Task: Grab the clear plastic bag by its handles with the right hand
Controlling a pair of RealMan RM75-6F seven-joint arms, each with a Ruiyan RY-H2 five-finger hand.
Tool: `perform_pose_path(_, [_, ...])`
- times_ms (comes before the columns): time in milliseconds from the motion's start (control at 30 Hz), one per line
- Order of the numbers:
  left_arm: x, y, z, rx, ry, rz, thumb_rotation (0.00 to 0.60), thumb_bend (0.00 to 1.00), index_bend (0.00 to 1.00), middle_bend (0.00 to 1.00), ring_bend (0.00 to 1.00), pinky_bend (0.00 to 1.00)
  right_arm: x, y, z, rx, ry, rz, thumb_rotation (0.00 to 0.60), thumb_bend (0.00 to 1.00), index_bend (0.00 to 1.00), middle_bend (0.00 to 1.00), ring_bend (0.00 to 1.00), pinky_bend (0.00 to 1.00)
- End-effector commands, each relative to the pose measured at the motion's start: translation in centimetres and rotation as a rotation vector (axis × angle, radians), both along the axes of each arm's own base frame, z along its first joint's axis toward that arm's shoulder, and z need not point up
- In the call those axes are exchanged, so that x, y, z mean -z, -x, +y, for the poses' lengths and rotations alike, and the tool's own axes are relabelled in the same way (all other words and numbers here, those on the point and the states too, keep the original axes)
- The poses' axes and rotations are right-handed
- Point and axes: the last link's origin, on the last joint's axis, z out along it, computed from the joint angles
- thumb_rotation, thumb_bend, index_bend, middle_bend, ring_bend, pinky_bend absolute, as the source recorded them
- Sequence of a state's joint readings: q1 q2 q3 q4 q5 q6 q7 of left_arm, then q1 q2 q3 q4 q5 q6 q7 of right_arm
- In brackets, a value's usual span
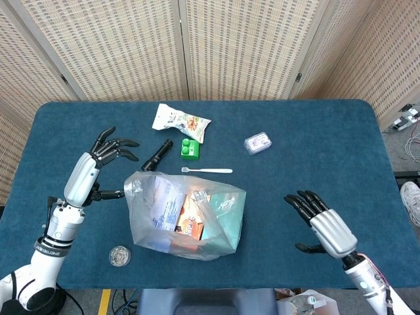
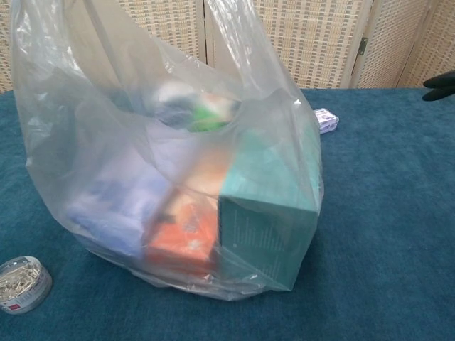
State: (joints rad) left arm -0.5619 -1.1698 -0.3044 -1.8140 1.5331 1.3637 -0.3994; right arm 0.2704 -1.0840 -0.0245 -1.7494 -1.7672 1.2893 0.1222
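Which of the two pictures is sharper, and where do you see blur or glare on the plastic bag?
Head view: evenly lit and sharp, the clear plastic bag with small bright glints. Chest view: the bag fills most of the frame; its film veils the contents, so the teal box reads fairly clearly while the orange pack looks soft; glare streaks run along the upper folds.
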Motion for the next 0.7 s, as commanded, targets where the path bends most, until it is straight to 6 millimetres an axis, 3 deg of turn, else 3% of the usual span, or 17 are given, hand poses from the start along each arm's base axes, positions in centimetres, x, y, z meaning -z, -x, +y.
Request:
perform_pose_path(33, [-0.4,0.1,-0.1,-0.006,-0.009,0.004,0.600,0.34,0.44,0.29,0.24,0.00,0.7,-1.3,-0.3,-0.047,-0.064,-0.065,0.600,0.00,0.00,0.12,0.01,0.08])
perform_pose_path(700, [-1.9,-0.2,-1.3,-0.011,-0.043,0.020,0.600,0.33,0.46,0.29,0.24,0.00,2.6,-9.5,-2.9,-0.154,-0.537,-0.663,0.600,0.00,0.00,0.13,0.02,0.08])
